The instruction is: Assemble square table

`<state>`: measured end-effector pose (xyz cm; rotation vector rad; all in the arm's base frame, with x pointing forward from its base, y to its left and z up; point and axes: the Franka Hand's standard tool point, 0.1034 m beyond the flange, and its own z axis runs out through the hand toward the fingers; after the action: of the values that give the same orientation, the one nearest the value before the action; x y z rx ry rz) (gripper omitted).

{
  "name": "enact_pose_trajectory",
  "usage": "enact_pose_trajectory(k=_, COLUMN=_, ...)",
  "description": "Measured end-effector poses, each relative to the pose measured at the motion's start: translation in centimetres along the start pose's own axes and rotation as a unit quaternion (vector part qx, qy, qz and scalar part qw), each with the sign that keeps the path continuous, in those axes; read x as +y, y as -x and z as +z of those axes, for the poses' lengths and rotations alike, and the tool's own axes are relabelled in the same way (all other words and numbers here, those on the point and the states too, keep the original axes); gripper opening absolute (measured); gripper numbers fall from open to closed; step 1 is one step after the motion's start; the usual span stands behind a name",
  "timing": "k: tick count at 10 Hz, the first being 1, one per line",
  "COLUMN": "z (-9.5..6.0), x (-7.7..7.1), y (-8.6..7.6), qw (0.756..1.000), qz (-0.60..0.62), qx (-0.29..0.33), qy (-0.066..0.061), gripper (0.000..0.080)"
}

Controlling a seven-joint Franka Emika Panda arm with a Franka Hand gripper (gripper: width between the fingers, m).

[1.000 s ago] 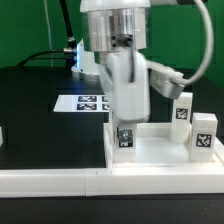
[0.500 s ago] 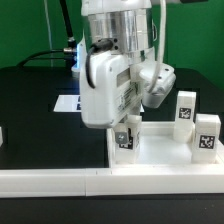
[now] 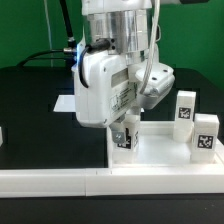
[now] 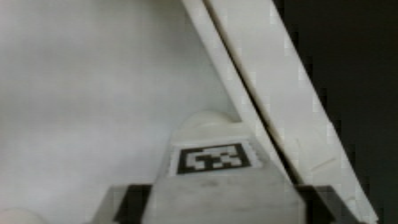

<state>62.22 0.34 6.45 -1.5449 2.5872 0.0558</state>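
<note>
The square table's slab point(image 3: 160, 150) lies on the black tabletop point(image 3: 40, 110) against the white border wall point(image 3: 60, 180). One tagged leg block point(image 4: 219, 150) stands upright near the slab's corner rim, directly under the gripper point(image 3: 124, 128) — its jaws appear clenched on the block, long axis vertical, though the wrist view is blurred.

The wrist housing hides most of the marker board point(image 3: 66, 103) (only an edge shows).
</note>
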Motion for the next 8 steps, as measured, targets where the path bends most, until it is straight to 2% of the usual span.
enact_pose_trajectory(k=1, z=0.0, x=0.0, y=0.0, qw=1.000, qz=0.000, qx=0.000, qy=0.000, gripper=0.0501)
enact_pose_trajectory(k=2, z=0.0, x=0.0, y=0.0, qw=1.000, qz=0.000, qx=0.000, qy=0.000, gripper=0.0615)
enact_pose_trajectory(k=3, z=-0.6, x=0.1, y=0.6, qw=1.000, qz=-0.005, qx=-0.005, qy=-0.003, gripper=0.0615)
enact_pose_trajectory(k=5, z=-3.8, x=0.5, y=2.2, qw=0.999, qz=-0.016, qx=-0.026, qy=-0.013, gripper=0.0648)
enact_pose_trajectory(k=7, z=-6.1, x=0.9, y=3.5, qw=0.999, qz=-0.021, qx=-0.042, qy=-0.012, gripper=0.0649)
enact_pose_trajectory(k=8, z=-5.9, x=0.9, y=3.4, qw=0.999, qz=-0.020, qx=-0.042, qy=-0.014, gripper=0.0649)
